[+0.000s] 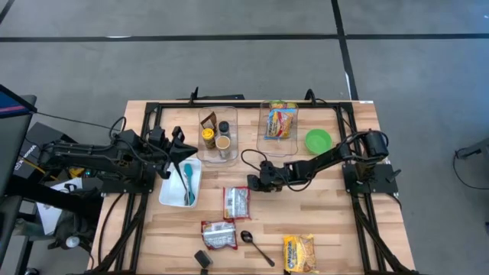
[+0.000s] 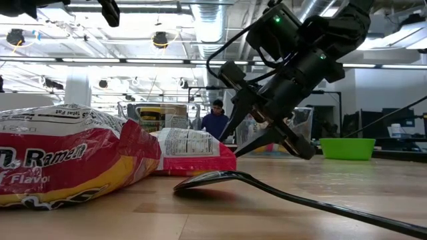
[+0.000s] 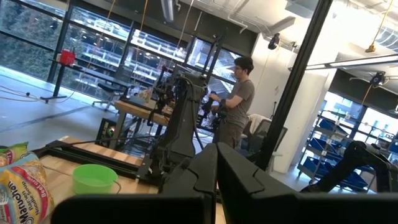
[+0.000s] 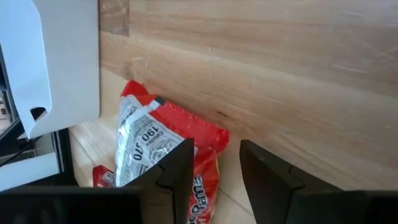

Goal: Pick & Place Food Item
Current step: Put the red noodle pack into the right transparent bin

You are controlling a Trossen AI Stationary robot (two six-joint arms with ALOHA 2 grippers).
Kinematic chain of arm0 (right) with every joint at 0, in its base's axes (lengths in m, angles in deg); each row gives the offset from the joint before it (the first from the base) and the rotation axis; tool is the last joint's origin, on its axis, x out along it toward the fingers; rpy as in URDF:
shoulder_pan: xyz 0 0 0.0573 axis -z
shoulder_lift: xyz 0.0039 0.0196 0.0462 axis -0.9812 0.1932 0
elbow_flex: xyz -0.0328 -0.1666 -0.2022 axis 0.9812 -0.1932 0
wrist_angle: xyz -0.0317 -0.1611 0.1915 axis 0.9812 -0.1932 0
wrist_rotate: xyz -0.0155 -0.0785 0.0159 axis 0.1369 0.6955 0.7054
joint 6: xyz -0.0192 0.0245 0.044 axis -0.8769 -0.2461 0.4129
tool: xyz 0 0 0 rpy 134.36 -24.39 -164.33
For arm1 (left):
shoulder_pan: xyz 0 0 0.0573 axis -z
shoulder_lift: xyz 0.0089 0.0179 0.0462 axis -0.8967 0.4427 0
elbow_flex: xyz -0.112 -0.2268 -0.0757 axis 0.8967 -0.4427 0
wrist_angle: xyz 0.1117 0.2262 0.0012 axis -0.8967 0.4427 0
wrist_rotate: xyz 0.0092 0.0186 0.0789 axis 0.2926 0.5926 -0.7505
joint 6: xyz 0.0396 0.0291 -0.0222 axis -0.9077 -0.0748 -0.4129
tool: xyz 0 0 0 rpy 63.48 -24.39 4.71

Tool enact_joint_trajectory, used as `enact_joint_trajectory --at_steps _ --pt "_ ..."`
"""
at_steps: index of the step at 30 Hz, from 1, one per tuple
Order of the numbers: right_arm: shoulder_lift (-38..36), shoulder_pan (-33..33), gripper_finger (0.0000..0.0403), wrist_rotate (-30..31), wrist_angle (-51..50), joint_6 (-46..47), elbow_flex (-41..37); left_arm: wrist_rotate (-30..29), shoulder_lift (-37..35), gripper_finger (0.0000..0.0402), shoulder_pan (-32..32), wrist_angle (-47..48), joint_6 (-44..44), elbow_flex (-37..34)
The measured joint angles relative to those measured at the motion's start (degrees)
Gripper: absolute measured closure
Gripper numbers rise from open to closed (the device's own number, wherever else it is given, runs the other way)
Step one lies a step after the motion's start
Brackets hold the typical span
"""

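Wooden slat table [image 1: 336,221] on black frame, grey concrete floor with dark lines around it.

Far left: left gripper [image 1: 186,150] raised over the table's left edge, fingers [image 3: 205,180] pressed together, holding nothing. Just beside it, white tray [image 1: 170,192] with teal spoon [image 1: 188,182] inside.

Centre back: clear bin [image 1: 231,137] with small jars, yellow-lidded one among them. Beside it second clear bin [image 1: 265,140] with colourful ramen bag inside.

Centre: red-and-white ramen pack [image 1: 237,202] flat on the wood, nothing gripping it. Second ramen pack [image 1: 218,234] nearer the front edge. Black spoon [image 1: 257,247] just right of that, small black item [image 1: 202,260] at the front edge, yellow bag [image 1: 299,253] front right.

Right gripper [image 1: 254,182] low over the table, just right of and above the centre pack; fingers [image 4: 177,171] apart, tips over the pack's edge in the wrist view, gap empty, contact with pack not discernible. Green bowl [image 1: 318,140] behind the right arm.

Room, low view: bright industrial ceiling with ducts and lamps, shelving, person [image 2: 215,122] in dark top beyond the table. Left wrist view: large windows, black posts, another person [image 3: 237,102] standing at a bench with other arms.
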State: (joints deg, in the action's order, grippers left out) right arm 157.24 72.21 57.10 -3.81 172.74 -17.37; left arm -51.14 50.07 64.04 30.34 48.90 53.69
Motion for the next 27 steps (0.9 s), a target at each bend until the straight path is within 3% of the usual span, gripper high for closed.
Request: enact_joint_trajectory --at_steps 27 --pt "0.02 0.74 0.0278 -1.27 1.32 -1.02 0.0 -0.18 0.0 0.0398 0.0 0.01 0.02 0.0"
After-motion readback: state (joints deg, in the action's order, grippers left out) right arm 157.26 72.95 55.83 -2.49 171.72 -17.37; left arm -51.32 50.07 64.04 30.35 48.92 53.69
